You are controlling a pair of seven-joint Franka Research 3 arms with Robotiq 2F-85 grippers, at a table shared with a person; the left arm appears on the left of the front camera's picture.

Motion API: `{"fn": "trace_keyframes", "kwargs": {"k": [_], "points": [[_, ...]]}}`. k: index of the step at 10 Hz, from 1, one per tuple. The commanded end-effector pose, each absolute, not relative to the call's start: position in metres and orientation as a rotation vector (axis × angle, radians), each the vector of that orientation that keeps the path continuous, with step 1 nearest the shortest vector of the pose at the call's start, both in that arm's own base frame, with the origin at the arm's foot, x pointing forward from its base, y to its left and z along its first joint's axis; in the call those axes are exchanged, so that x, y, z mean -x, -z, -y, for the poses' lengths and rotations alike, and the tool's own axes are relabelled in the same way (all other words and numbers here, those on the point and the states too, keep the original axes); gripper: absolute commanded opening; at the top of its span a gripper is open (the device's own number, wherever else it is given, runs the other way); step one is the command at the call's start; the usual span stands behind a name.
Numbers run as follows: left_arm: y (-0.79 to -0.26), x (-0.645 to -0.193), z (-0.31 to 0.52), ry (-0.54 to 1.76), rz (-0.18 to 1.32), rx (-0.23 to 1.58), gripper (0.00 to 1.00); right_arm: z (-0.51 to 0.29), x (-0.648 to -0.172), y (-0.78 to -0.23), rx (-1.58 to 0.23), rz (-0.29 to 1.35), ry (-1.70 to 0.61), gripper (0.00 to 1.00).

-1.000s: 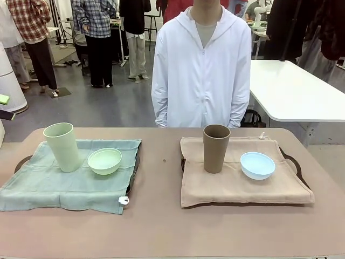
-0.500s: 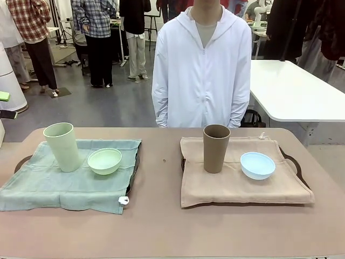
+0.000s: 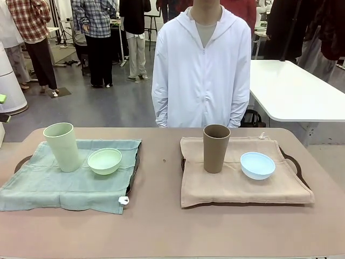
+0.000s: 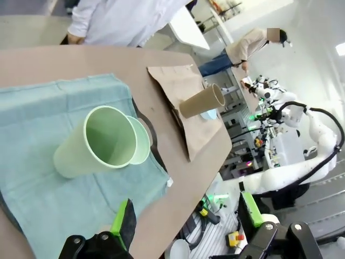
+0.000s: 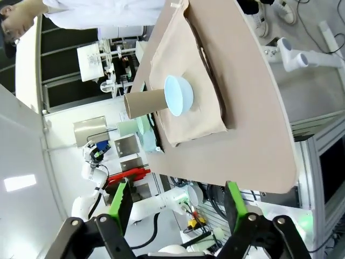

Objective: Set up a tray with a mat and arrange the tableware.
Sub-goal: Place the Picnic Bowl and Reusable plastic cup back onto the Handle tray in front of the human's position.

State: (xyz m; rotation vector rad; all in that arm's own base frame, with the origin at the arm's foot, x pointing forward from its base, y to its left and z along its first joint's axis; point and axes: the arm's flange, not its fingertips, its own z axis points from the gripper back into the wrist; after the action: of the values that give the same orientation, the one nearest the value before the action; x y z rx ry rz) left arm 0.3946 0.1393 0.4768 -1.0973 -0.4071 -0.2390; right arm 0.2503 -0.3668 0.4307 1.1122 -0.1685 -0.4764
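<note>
Left tray: green mat [image 3: 64,181], pale green cup [image 3: 63,147] upright, pale green bowl [image 3: 104,161] beside it. Right tray: beige mat [image 3: 242,183], brown cup [image 3: 216,148], light blue bowl [image 3: 257,165]. Left gripper [image 4: 186,216] and right gripper [image 5: 175,202] both spread wide, holding nothing, clear of the table [image 3: 161,221].

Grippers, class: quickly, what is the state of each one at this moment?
Left gripper: open, holding nothing, above the teal mat.
Right gripper: open, holding nothing, off the table's edge.
</note>
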Motion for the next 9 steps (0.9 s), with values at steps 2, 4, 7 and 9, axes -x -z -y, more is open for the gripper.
{"fn": "trace_keyframes", "kwargs": {"k": [2, 4, 7, 9], "points": [[-0.472, -0.395, -0.137, 0.238, 0.437, 1.131, 1.00, 0.369, -0.246, -0.430, -1.118, 0.174, 0.483, 0.89], [-0.474, -0.396, -0.138, 0.230, 0.414, 1.114, 1.00, 0.368, -0.248, -0.431, -1.112, 0.171, 0.481, 0.89], [-0.445, -0.401, -0.292, 0.116, 0.261, 1.333, 1.00, 0.391, -0.237, -0.413, -1.240, 0.160, 0.477, 0.89], [-0.447, -0.415, -0.318, 0.105, 0.245, 1.413, 1.00, 0.398, -0.240, -0.411, -1.266, 0.170, 0.494, 0.89]]}}
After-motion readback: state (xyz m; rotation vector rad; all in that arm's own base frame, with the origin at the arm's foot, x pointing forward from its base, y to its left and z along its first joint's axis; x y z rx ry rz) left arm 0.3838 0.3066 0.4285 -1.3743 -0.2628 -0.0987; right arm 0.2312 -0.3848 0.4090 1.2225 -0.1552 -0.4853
